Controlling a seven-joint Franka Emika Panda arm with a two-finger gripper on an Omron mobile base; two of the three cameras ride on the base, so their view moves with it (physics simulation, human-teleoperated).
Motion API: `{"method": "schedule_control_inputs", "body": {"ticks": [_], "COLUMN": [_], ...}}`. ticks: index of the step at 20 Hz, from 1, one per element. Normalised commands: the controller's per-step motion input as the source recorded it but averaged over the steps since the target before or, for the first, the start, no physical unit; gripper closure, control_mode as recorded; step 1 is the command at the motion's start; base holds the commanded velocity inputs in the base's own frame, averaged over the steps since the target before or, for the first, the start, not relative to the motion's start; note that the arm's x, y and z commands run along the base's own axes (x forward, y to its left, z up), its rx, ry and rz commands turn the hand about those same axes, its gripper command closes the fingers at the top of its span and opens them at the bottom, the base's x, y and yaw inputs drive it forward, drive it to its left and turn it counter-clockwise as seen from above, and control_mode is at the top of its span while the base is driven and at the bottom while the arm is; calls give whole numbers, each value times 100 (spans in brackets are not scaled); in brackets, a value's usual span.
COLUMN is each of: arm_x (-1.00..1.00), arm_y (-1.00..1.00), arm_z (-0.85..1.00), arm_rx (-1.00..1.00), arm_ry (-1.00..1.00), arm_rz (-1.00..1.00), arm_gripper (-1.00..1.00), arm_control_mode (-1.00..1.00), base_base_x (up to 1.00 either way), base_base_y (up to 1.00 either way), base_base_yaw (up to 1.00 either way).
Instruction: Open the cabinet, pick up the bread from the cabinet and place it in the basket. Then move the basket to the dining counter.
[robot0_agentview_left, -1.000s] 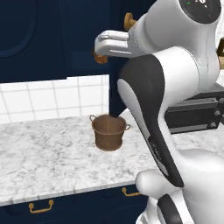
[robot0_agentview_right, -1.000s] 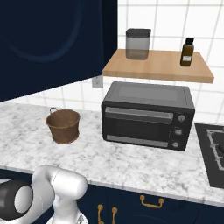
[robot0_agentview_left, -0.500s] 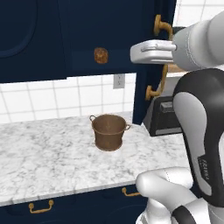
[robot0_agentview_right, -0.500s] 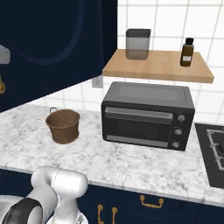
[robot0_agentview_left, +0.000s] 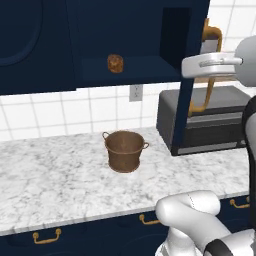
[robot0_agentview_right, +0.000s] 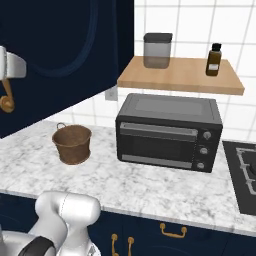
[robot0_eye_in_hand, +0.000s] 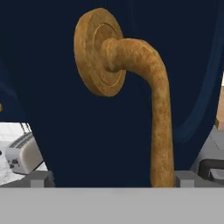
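The cabinet (robot0_agentview_left: 125, 45) stands open, its door (robot0_agentview_left: 192, 60) swung out edge-on. The bread (robot0_agentview_left: 115, 63), a small golden-brown bun, lies on the cabinet shelf. Below it the brown woven basket (robot0_agentview_left: 125, 150) stands upright on the marble worktop, and it also shows in the right base view (robot0_agentview_right: 72, 143). My white hand (robot0_agentview_left: 212, 65) is at the door's brass handle (robot0_agentview_left: 210, 75). In the hand view my gripper (robot0_eye_in_hand: 113, 179) is open, with the handle bar (robot0_eye_in_hand: 159, 131) between its fingers, close to the right one. The dining counter is out of view.
A black toaster oven (robot0_agentview_right: 167, 132) stands right of the basket, under a wooden shelf (robot0_agentview_right: 180, 75) with a jar (robot0_agentview_right: 157, 50) and a bottle (robot0_agentview_right: 214, 60). The open door (robot0_agentview_right: 65, 60) juts out over the worktop. Drawers with brass pulls (robot0_agentview_left: 47, 235) run below.
The cabinet door has swung further open to the right, and my hand has gone right with its handle. The arm no longer blocks the shelf. Basket and bread have not moved.
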Motion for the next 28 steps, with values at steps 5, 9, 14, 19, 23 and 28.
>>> {"method": "schedule_control_inputs", "body": {"ticks": [5,9,14,19,23,28], "arm_x": [-68,-89,-43,-60,-6,-11], "arm_y": [-4,0,0,1,-55,-94], "arm_z": [-25,-37,-29,-7,1,0], "arm_rx": [0,0,0,0,0,4], "arm_ry": [0,-7,-12,-6,9,2], "arm_rz": [-4,-11,-20,-16,-3,10], "arm_gripper": [-100,-100,-100,-100,-100,-100], "arm_control_mode": [-100,-100,-100,-100,-100,-100], "base_base_x": [0,0,0,0,0,0], "base_base_y": [0,0,0,0,0,0], "base_base_yaw": [0,0,0,0,0,0]}}
